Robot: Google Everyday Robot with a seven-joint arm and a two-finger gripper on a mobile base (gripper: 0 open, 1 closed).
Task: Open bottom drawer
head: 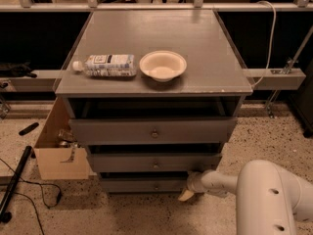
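The bottom drawer [142,184] is the lowest and thinnest of three grey fronts, with a small round knob [155,185]. It looks nearly closed, a dark gap above it. My gripper [187,194] is low at the drawer's right end, at the cabinet's lower right corner, reached in from the white arm [230,182] at the lower right. It is to the right of the knob, not on it.
The middle drawer [154,162] and top drawer [152,129] stand slightly out. A water bottle [105,65] and a bowl [163,65] lie on the cabinet top. An open cardboard box [58,148] stands at the left; cables and a black pole lie on the floor.
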